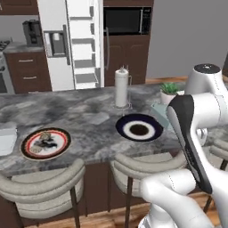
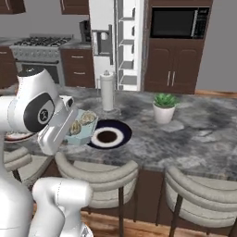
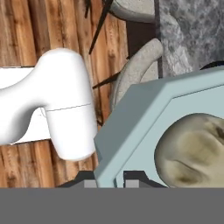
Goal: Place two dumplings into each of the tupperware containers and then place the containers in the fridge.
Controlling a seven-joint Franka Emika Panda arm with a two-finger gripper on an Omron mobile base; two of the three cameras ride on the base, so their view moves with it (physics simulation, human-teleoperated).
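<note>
Setting: simulated kitchen, grey marbled island counter (image 2: 185,134) over a wood plank floor (image 3: 26,39).
Stools: pale curved-back stools (image 2: 99,178) along the counter's near edge.
Gripper (image 3: 110,180): dark finger tips narrow, pinching the rim of the pale blue-teal container (image 2: 82,126); tub lifted off the counter beside the forearm.
Dumplings: two beige dumplings (image 2: 87,119) inside the held tub; one large at 4 o'clock in the hand view.
Dark blue plate (image 2: 109,134): just beside the tub at 3 o'clock, white ring, dark centre.
Red-rimmed plate (image 1: 46,143): well apart at 9 o'clock in the left base view, small lumps on it, too blurred to name.
White container (image 1: 6,138): counter's far left edge.
Paper towel roll (image 2: 107,90): upright, beyond the blue plate.
Potted plant (image 2: 164,107): at 2 o'clock from the blue plate.
Fridge (image 2: 107,41): far wall, door open, white shelves showing.
Microwave (image 2: 178,22): right of the fridge, above dark-wood cabinets.
</note>
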